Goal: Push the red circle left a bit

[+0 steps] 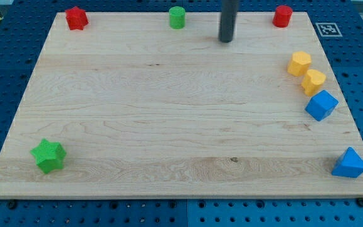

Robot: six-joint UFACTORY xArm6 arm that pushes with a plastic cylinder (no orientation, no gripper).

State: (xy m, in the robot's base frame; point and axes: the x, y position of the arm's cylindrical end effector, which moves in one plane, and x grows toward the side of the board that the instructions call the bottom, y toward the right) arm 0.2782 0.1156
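Though apart, my tip (pixel 225 40) left of red circle (pixel 282 16)

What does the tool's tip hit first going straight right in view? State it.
Probably nothing: my tip would pass below the red circle and above the upper yellow block; depth unclear.

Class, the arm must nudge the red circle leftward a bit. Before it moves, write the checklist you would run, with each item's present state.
1. Red circle in view, top right: ok.
2. My tip on the circle's right side: not ok; it stands to its left.
3. Tip apart from all blocks: ok.
4. Board bare just left of the circle: ok.
5. Green cylinder far enough left: ok.
6. Red block at top left is not the target: ok.
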